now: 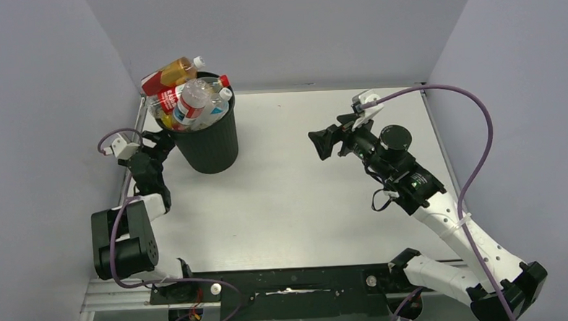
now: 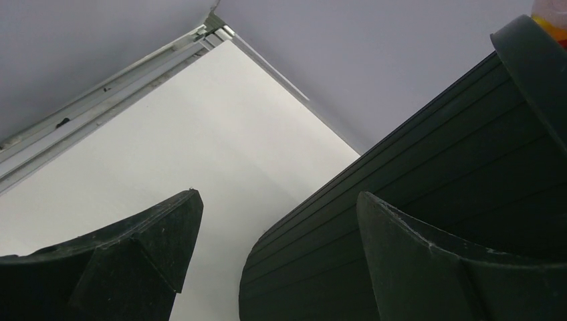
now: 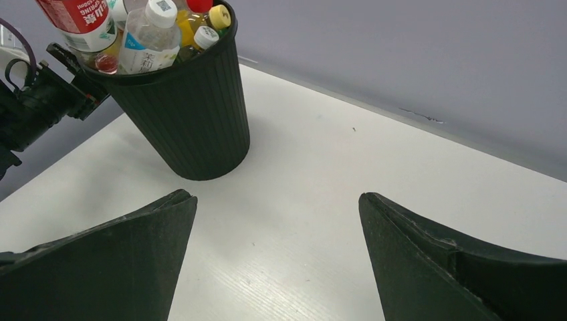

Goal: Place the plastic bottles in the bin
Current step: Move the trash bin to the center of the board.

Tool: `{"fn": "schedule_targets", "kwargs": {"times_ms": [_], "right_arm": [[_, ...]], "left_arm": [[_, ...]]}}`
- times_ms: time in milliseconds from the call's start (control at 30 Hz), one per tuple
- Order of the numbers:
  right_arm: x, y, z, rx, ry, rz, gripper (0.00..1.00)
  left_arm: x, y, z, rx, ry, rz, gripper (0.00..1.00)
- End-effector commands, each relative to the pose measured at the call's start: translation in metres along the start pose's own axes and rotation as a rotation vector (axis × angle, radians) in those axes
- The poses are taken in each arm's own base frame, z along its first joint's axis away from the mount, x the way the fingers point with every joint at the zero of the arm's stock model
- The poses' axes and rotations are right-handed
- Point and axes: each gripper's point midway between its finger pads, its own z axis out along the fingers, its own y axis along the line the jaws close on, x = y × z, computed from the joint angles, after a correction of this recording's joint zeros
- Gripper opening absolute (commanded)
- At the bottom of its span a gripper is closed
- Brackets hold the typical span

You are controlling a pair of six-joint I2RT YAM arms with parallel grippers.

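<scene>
The black bin (image 1: 212,145) stands at the table's far left, heaped above its rim with the plastic bottles (image 1: 186,96). An amber-filled bottle (image 1: 170,71) lies on top, leaning over the rim. No bottle shows on the table. My left gripper (image 1: 164,140) is open and empty, close against the bin's left side. In the left wrist view the bin's ribbed wall (image 2: 434,167) fills the right, partly between the fingers of the gripper (image 2: 279,195). My right gripper (image 1: 324,144) is open and empty above the table's middle right. Its wrist view (image 3: 275,197) shows the bin (image 3: 194,114) and bottles (image 3: 147,33) ahead.
Grey walls (image 1: 47,106) close the table in on the left, back and right. A metal rail (image 2: 100,93) runs along the table's left edge. A purple cable (image 1: 475,123) loops over the right arm. The left arm (image 3: 33,107) shows beside the bin in the right wrist view.
</scene>
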Motion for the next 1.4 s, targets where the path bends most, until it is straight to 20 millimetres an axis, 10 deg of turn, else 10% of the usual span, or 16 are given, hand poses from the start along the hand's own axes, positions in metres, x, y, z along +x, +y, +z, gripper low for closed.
{"fn": "schedule_targets", "kwargs": {"times_ms": [0, 700, 1367], "right_arm": [[-0.016, -0.004, -0.005, -0.002, -0.067, 0.015, 0.98], [0.020, -0.079, -0.021, 0.187, 0.005, 0.119, 0.98], [0.032, -0.126, -0.040, 0.367, 0.054, 0.121, 0.98]], "left_arm": [[-0.012, -0.047, 0.016, 0.150, -0.048, 0.006, 0.87], [0.072, -0.155, 0.024, 0.413, 0.093, 0.071, 0.86], [0.183, -0.258, -0.029, 0.622, 0.248, 0.172, 0.86]]}}
